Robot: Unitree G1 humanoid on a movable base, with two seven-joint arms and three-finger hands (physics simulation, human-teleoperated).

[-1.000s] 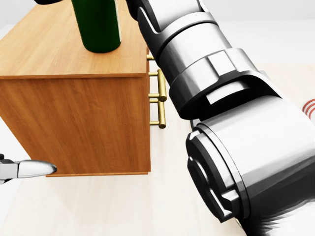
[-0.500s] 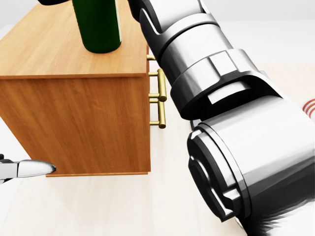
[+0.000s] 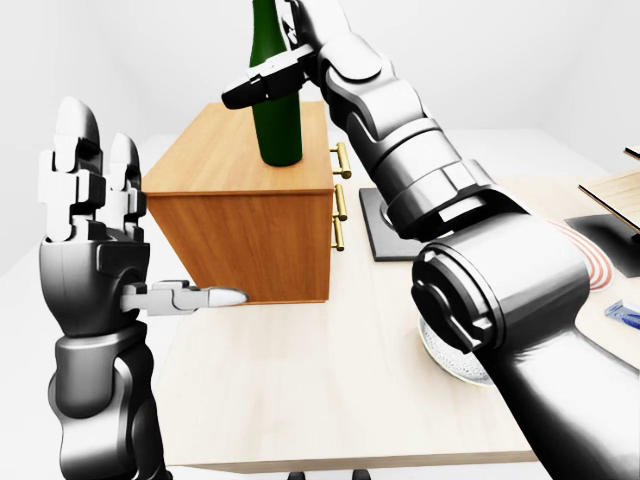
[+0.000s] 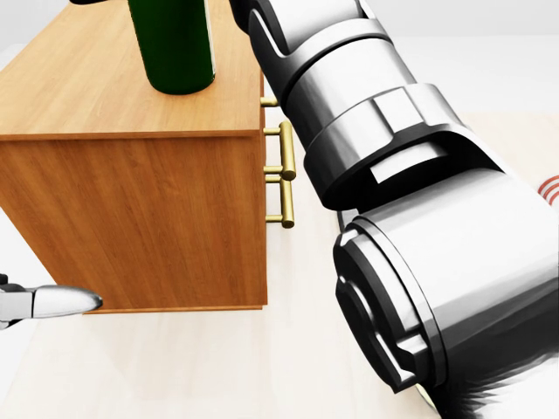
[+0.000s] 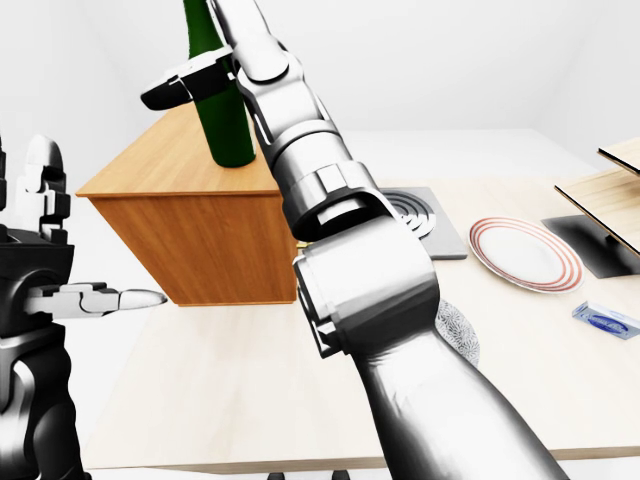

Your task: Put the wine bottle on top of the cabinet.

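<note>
The dark green wine bottle (image 3: 277,110) stands upright on top of the wooden cabinet (image 3: 245,215), which has brass handles on its right side. My right hand (image 3: 270,75) is at the bottle's body. One straight black finger (image 5: 185,82) lies across it and sticks out past its left side, not curled round it. My right arm fills the right of the head view, and the bottle's base (image 4: 179,61) rests on the cabinet top at the upper left. My left hand (image 3: 150,210) is raised and open at the left, empty, with its thumb (image 3: 205,297) pointing at the cabinet's lower edge.
The cabinet sits on a pale wooden table (image 5: 230,400). To its right lie a black hob plate (image 5: 425,220), a red-ringed plate (image 5: 525,252), a glass bowl (image 5: 458,332) and a small blue item (image 5: 605,320). Wooden shelves (image 5: 610,190) stand at the right edge.
My right arm and its finger have shifted slightly to the right in the head view. The bottle stays standing on the cabinet. My left hand has barely moved.
</note>
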